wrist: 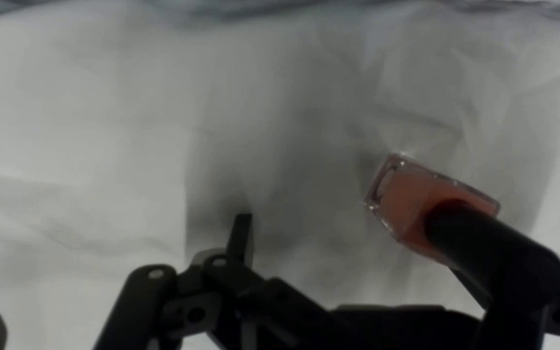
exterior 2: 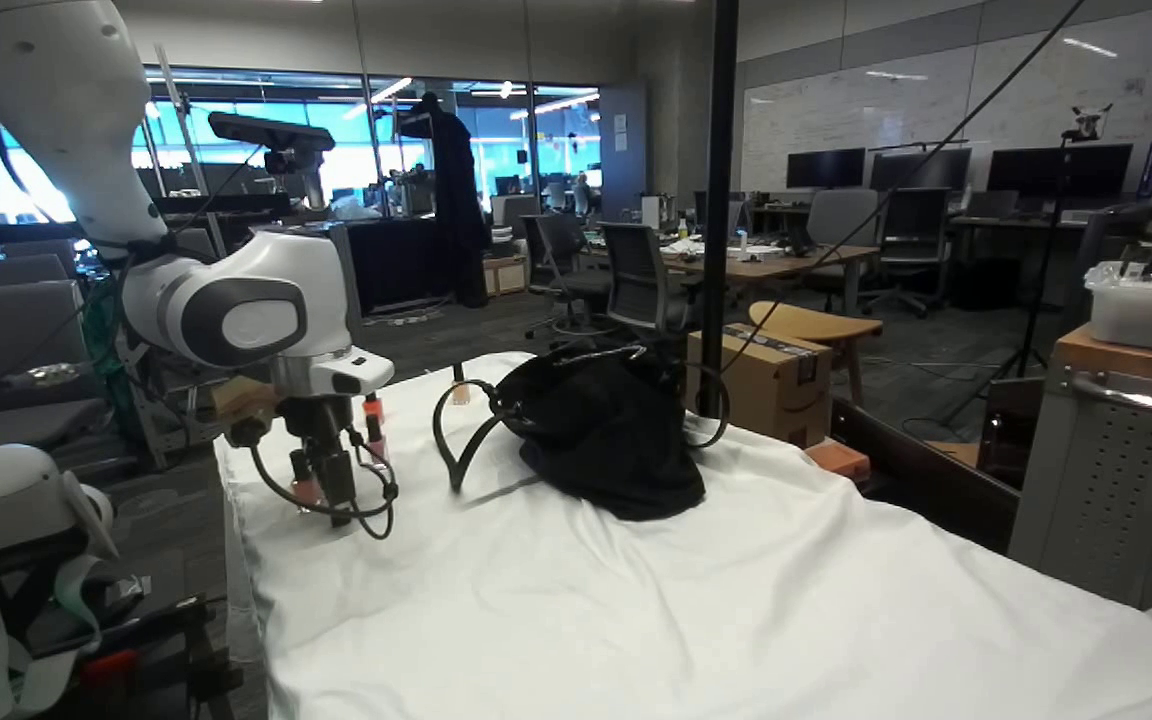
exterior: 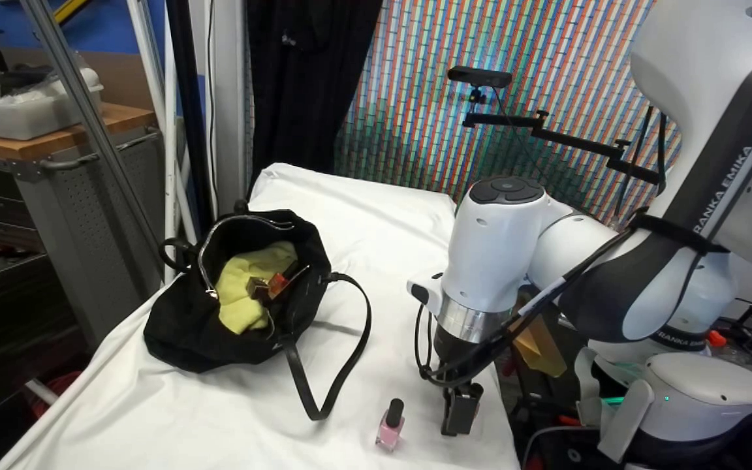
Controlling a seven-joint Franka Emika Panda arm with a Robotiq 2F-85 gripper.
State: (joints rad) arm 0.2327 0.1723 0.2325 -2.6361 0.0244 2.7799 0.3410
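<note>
Pincer point(exterior: 459, 424) low over the white-draped table point(exterior 2: 636, 620), jaws spread wide, with nothing in their hold. A coral bottle point(wrist: 413, 206) with a black cap point(wrist: 494, 248) (nail polish, by its shape) stands upright just beside it. One finger point(wrist: 240, 238) shows clear in the wrist view, while the cap hides most of its partner, so contact there cannot be judged. Near by stands a pink bottle point(exterior: 389, 434), also black-capped; a black handbag point(exterior: 196, 329), well apart, gapes around a yellow cloth point(exterior: 242, 287).

Handling, as judged: the coral bottle should be light, rigid and smooth, its glass-like body apt to slip and perhaps to break if dropped. The cap offers the handier hold from above, pinched squarely across its sides; the flat faces of the body would give a steadier grip but demand a lower reach. A sideways nudge could tip so tall and narrow a form.
</note>
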